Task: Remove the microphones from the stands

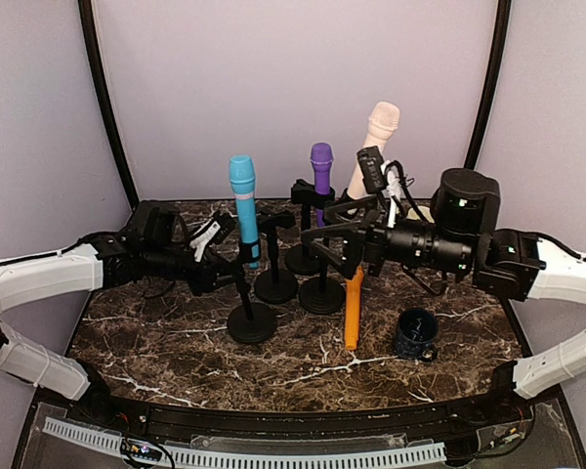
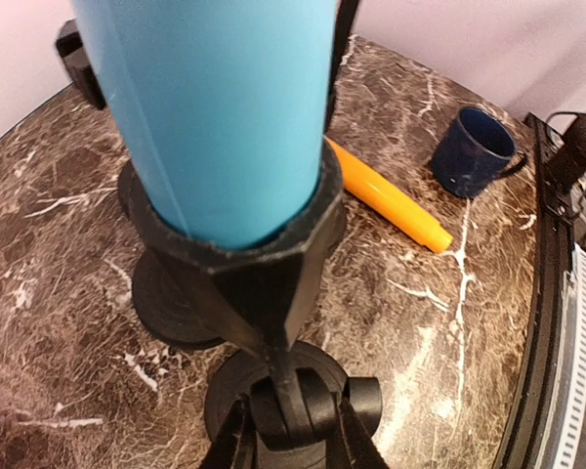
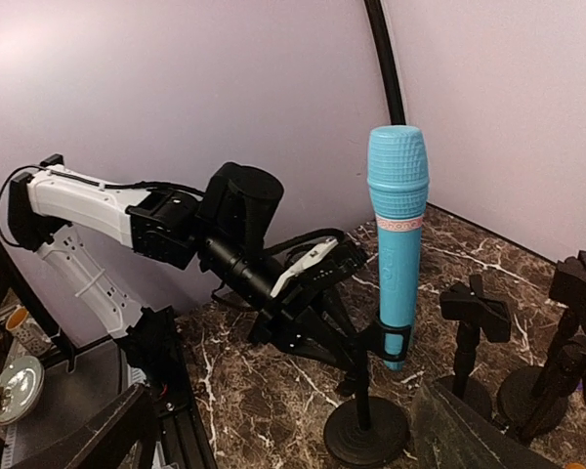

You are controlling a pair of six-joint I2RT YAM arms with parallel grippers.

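Marble-look tabletop [image 1: 156,337] first, and nearest the arm bases sits a dark blue mug [image 1: 416,334], upright, with an orange microphone [image 1: 353,308] lying flat just beside it on its left. Moving in: the round base of a black desk stand [image 1: 252,322] is planted on the stone. And here's the left gripper [image 1: 230,262], reaching in from the left, fingers [image 2: 356,445] pinched on that stand's neck right under the clip. Up in the clip sits the blue microphone [image 1: 244,207], upright, mesh head on top, lower end seated in the holder; its barrel fills the left wrist view. Across from it, the right gripper [image 1: 340,234] hangs in mid-air to the right of the blue microphone, jaws spread wide, nothing between them. More black stands [image 1: 275,278] crowd the middle. Furthest back, a purple microphone [image 1: 320,166] stands upright and a cream microphone [image 1: 375,137] leans in its own holder, near the lilac wall [image 1: 293,78].
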